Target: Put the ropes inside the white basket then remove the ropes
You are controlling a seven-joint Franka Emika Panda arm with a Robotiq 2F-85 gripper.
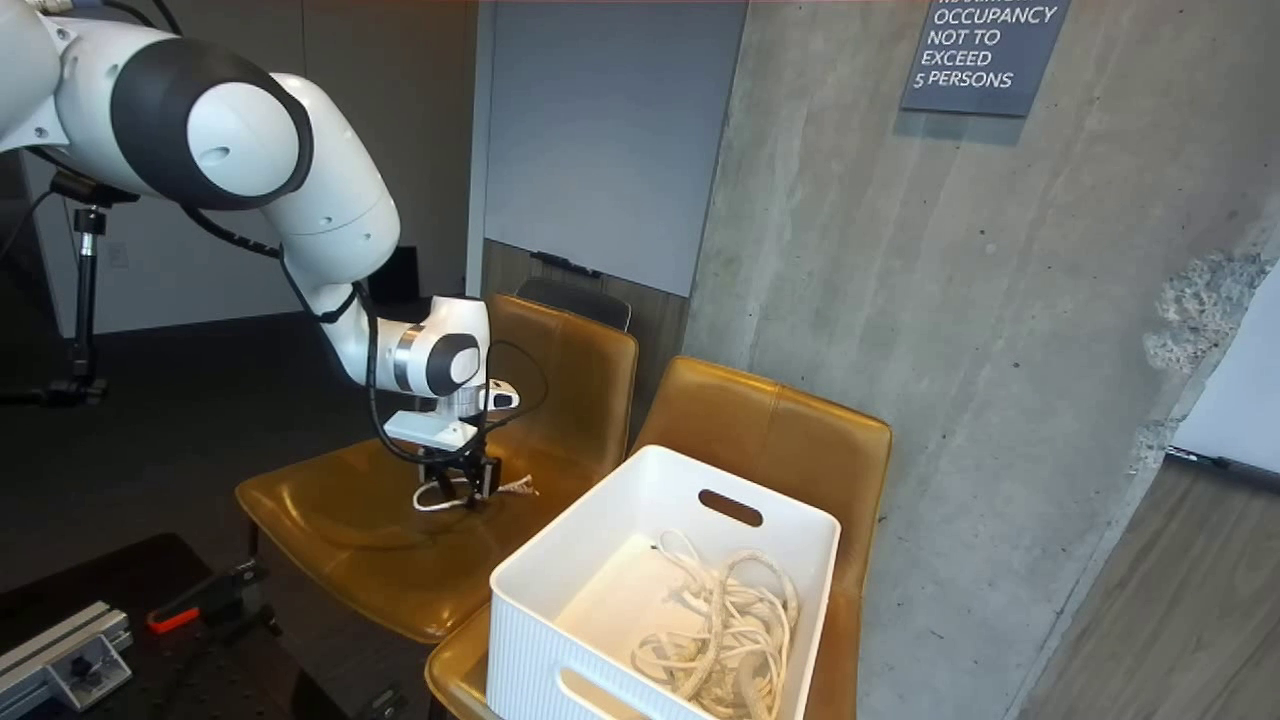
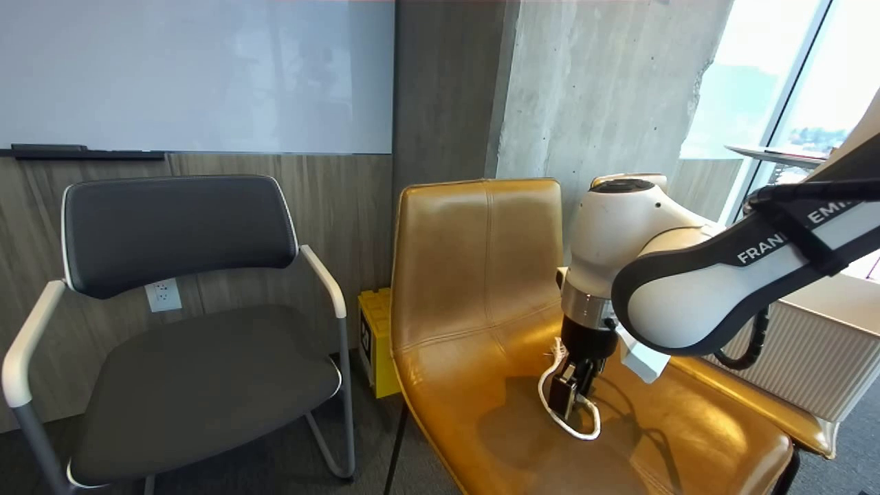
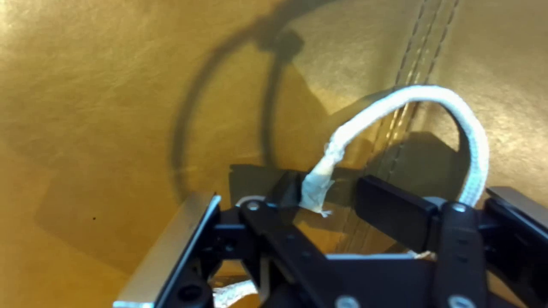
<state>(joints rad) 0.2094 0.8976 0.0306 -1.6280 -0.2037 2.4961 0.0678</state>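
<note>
Hand [image 3: 332, 196] gaping over frayed, looped cord [image 3: 411, 95]; tangled ropes [image 1: 715, 625] inside ribbed white basket [image 1: 530, 655].

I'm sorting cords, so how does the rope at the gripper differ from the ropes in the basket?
The rope at the gripper shows as a single curved strand; the ropes in the white basket form a bulkier tangle of many loops. The rope is over a brown chair, a frayed end showing between the open jaws; the ropes lie inside the basket, away from the gripper. Both are pale cord.
</note>
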